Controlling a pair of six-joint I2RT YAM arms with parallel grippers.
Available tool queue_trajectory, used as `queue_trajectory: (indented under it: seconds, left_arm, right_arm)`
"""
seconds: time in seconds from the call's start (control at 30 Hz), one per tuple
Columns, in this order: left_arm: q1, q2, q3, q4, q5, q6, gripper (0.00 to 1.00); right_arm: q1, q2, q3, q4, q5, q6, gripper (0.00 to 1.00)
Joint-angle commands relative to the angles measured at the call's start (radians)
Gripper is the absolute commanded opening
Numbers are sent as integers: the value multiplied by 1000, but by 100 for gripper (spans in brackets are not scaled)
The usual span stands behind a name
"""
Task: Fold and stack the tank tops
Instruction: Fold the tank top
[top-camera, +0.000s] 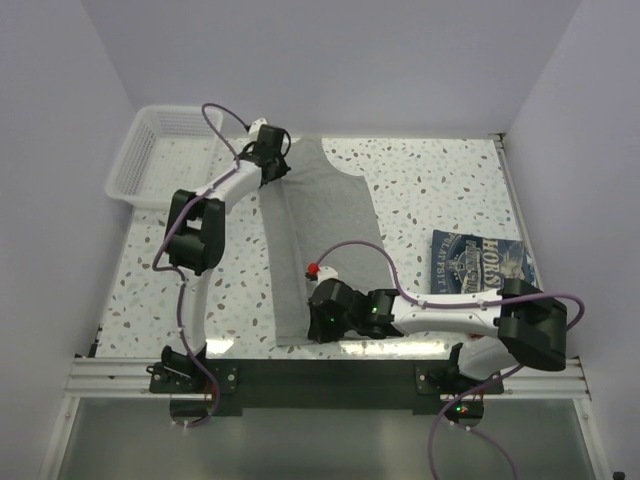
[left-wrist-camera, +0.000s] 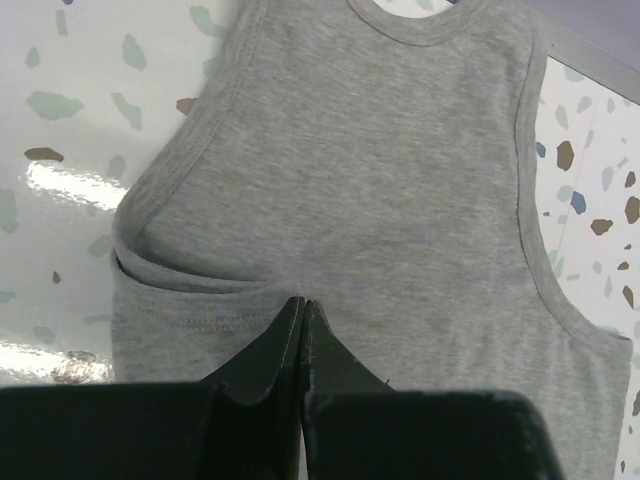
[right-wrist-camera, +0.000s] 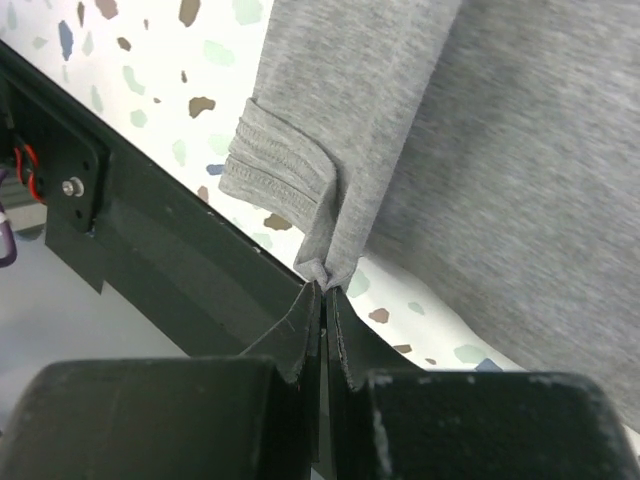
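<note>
The light grey tank top (top-camera: 330, 215) lies lengthwise in the middle of the table, neck at the far end, with its left side folded over. My left gripper (top-camera: 280, 168) sits at its far left shoulder. In the left wrist view this gripper (left-wrist-camera: 302, 302) is shut, its tips pinching the grey cloth (left-wrist-camera: 380, 150) beside a folded armhole edge. My right gripper (top-camera: 312, 322) is at the near hem. In the right wrist view it (right-wrist-camera: 327, 288) is shut on a bunched hem corner of the grey top (right-wrist-camera: 520, 150), lifted a little. The navy tank top (top-camera: 480, 262) lies folded at the right. No red top shows.
A white mesh basket (top-camera: 140, 165) stands at the far left corner. The black mounting rail (top-camera: 320, 375) runs along the table's near edge, close under the right gripper, and also shows in the right wrist view (right-wrist-camera: 150, 270). White walls close in the table on three sides.
</note>
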Motion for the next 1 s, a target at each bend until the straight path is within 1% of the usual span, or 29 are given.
queue_trajectory:
  seconds: [0.0, 0.33, 0.7, 0.73, 0.77, 0.8, 0.83, 0.87, 0.9, 0.93, 0.97]
  left_arm:
    - [-18, 26, 72, 5, -28, -15, 0]
    - [-48, 71, 87, 8, -19, -9, 0]
    - [-68, 91, 83, 32, 6, 5, 0]
    - [-68, 91, 84, 35, 9, 8, 0]
    - [-68, 89, 84, 40, 17, 10, 0]
    - [-68, 86, 83, 45, 21, 16, 5]
    - [-70, 82, 81, 48, 24, 23, 14]
    - [-68, 72, 76, 58, 27, 28, 30]
    - [-68, 49, 63, 69, 29, 42, 36]
    - [-68, 37, 54, 93, 35, 48, 45]
    - [-67, 23, 43, 103, 34, 52, 48]
  right_arm:
    - [-2, -44, -30, 37, 23, 34, 0]
    - [-2, -45, -80, 67, 23, 55, 0]
    - [-2, -61, -130, 70, 62, 78, 0]
    - [-2, -67, -132, 65, 68, 78, 1]
    - [0, -75, -133, 44, 76, 81, 6]
    - [0, -84, -133, 34, 95, 86, 15]
    - [0, -114, -135, 21, 108, 84, 21]
    - [-2, -131, -133, 1, 123, 84, 27]
    - [0, -174, -129, -46, 164, 86, 36]
    - [-2, -193, -117, -99, 181, 88, 40]
    - [0, -212, -107, -99, 200, 84, 42]
